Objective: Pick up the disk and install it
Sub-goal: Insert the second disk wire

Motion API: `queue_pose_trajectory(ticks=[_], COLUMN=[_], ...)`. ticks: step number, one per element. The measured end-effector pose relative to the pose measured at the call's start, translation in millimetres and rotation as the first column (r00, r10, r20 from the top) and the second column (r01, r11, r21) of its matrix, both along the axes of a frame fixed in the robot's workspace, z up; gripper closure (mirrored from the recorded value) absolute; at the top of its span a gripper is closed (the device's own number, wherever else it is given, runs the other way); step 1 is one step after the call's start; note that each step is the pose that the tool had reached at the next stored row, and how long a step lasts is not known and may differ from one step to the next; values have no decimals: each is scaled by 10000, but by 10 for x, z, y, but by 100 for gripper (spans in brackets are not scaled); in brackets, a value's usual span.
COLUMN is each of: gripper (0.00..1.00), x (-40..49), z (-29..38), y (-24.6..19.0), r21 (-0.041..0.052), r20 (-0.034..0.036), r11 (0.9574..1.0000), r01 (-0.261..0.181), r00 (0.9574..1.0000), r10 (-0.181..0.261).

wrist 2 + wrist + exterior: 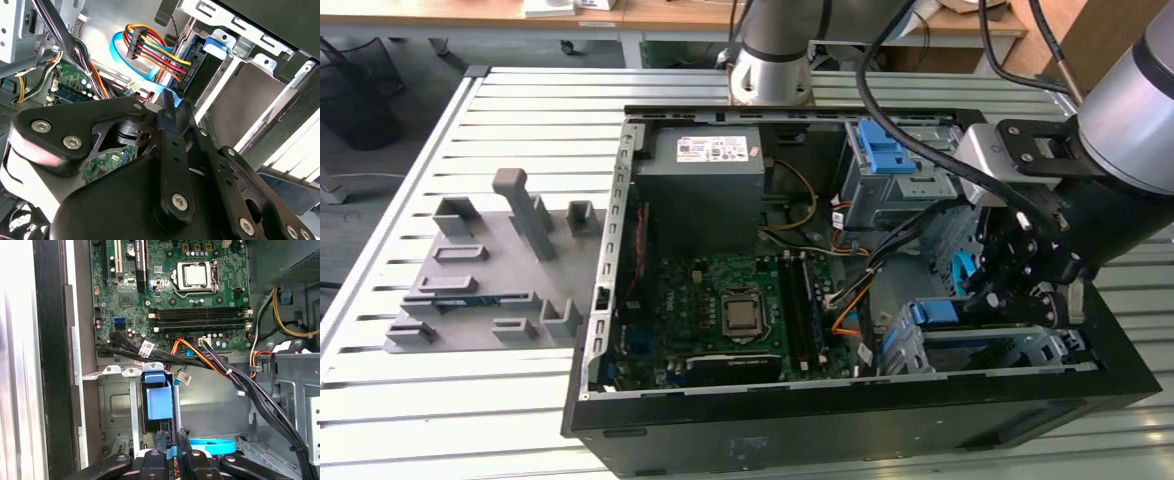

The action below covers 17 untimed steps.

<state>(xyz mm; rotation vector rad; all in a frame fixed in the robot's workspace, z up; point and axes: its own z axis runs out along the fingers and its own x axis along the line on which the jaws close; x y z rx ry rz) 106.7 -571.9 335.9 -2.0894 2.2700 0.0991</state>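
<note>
The disk (159,402) stands on its edge in the drive cage (117,405). In the first wrist view I see it almost end-on: a blue plastic frame with a square blue tab facing me, and a thin dark strip running down one side of it. Its flat silver face and its label are turned away from that camera.

In the exterior view the disk's blue frame (934,312) sits in the near corner of the computer case (854,440), on the exterior view's right.

My claw (172,437) hangs right over the near end of the disk. It is partly open, but I cannot tell whether it is gripping the disk, because my own black linkage covers the spot. In the exterior view my claw (1014,300) is low inside the case, just beside the blue frame.

A light blue cable (212,445) curls on the case floor close to my claw. A thick bundle of black cables (200,362) crosses just beyond the cage. In the second wrist view a black plug (192,75) with red, yellow and orange wires lies near the tip of my claw (170,107).

Past the cables lies the green circuit board (200,300) with its square metal chip socket (196,275). The grey power box (700,180) fills the far corner on the exterior view's left.

The case rests on a slatted metal table (400,430), and a grey moulded holder (480,270) lies well apart on the exterior view's left.
</note>
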Motion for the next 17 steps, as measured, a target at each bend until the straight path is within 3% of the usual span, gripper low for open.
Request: queue_pose_trajectory(ticks=[9,13,17], gripper=[77,89,89], x=[0,9,48], z=[66,75,69], y=[0,1,1], r21=[1,1,3], r20=[-16,-31,-49], r11=[10000,10000,10000], r01=[0,-1,0], r00=[10000,10000,10000], r10=[0,1,0])
